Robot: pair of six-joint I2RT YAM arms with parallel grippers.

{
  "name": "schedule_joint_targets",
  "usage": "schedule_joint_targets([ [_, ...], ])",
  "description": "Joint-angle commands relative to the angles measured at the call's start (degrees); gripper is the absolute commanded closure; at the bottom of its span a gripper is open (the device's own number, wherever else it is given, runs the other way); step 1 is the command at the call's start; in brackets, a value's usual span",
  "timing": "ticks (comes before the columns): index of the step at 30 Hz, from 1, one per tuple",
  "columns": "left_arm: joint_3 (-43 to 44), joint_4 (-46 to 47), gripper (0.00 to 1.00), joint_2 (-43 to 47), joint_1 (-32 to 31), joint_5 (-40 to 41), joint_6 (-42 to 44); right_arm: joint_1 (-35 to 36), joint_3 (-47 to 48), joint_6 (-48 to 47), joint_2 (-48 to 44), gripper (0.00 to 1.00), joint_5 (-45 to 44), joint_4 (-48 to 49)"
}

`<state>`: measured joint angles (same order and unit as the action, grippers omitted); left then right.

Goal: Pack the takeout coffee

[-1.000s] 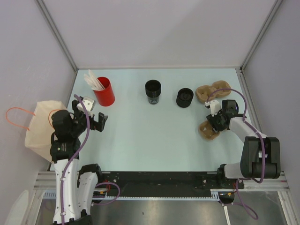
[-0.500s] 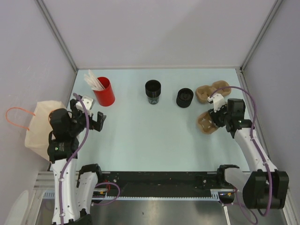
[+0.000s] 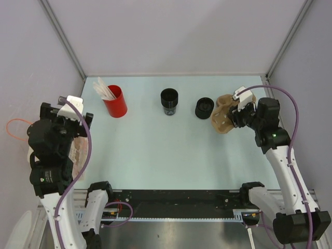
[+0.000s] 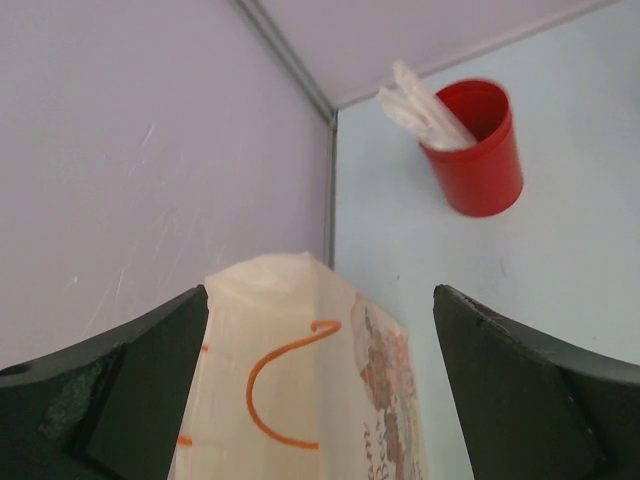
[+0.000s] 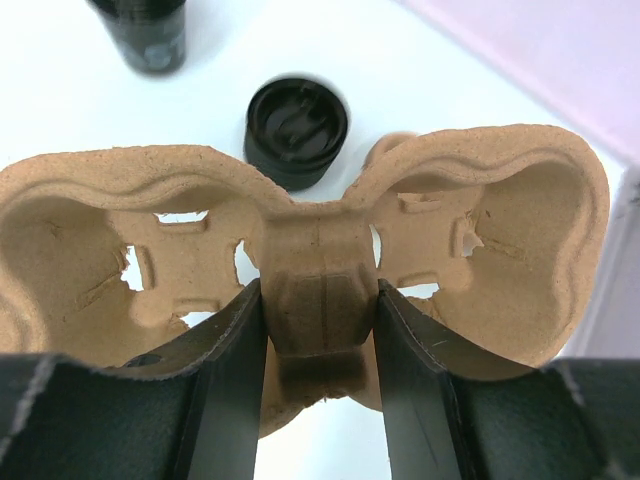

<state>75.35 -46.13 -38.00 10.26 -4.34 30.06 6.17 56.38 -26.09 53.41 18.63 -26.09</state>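
At the far left, off the table (image 3: 155,150) edge, stands a cream bag (image 4: 270,290) with an orange cord handle (image 4: 285,385) and a printed panel on its side. Its mouth is not shown, so its contents cannot be determined. The left gripper (image 4: 320,300) hangs directly above this bag with its fingers (image 4: 110,400) spread wide, one on each side of the bag top in the left wrist view, and it grips nothing. Right of the bag, at the back left of the table, a red cup (image 3: 115,101) stands upright and holds a bundle of white sticks (image 3: 104,90) that lean out over its rim toward the left wall. Near the middle of the back row, the takeout coffee (image 3: 169,99) stands upright on the table, well apart from both grippers. Its mouth reads as a dark ring, and whether it holds anything cannot be determined. Just to its right, apart from it, sits a squat black round piece (image 3: 204,107) whose top shows moulded relief in the right wrist view. Further right, a brown moulded-pulp cup carrier (image 5: 500,230) is held clear of the table, tilted on edge. Its two wells face the right wrist camera and show only bare pulp and cut tabs. The right gripper (image 5: 318,295) is clamped narrow on the central bridge between the two wells, one finger on each side of it.
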Motion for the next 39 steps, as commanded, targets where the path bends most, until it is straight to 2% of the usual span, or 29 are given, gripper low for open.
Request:
schedule_joint_targets([
  [1,2.34,-5.46,0.01,-2.17,0.46,13.46,0.44,0.50,-2.94,0.52,-0.58,0.82,4.75,0.51],
  [7,2.44,-6.08,0.01,-1.99,0.55,21.55,2.28,1.03,-6.28,-1.25,-1.99,0.82,5.36,1.04],
  [14,-1.52,-3.01,0.01,-0.85,1.16,25.17,5.35,0.68,-6.81,-0.98,-2.34,0.82,6.33,0.95],
  [18,-3.19,-3.88,0.14,-1.37,2.30,22.98,5.88,-0.37,-6.98,-0.81,-2.52,0.83,7.29,0.86],
  [22,-6.00,-2.30,0.20,-1.90,4.23,20.78,6.76,-1.16,-7.16,-0.72,-2.87,0.83,8.26,0.86],
  [31,-6.44,0.51,0.49,-5.42,15.66,7.77,8.78,-1.60,-7.60,-0.81,-2.43,0.83,8.88,0.95],
  [32,-6.45,0.51,0.58,-5.59,16.45,6.90,9.04,-1.69,-7.69,-0.81,-2.43,0.83,8.88,0.86],
  [37,-6.71,-0.63,0.82,-3.58,16.90,-0.30,9.13,-1.69,-7.78,-0.81,-2.43,0.84,8.61,0.95],
  [38,-6.45,-0.98,0.91,-2.88,16.81,-1.28,8.79,-1.95,-7.78,-0.81,-2.43,0.84,8.61,1.04],
  [39,-5.66,-1.94,0.95,-2.61,16.90,-2.59,8.61,-1.87,-7.78,-0.81,-2.34,0.84,8.70,1.04],
])
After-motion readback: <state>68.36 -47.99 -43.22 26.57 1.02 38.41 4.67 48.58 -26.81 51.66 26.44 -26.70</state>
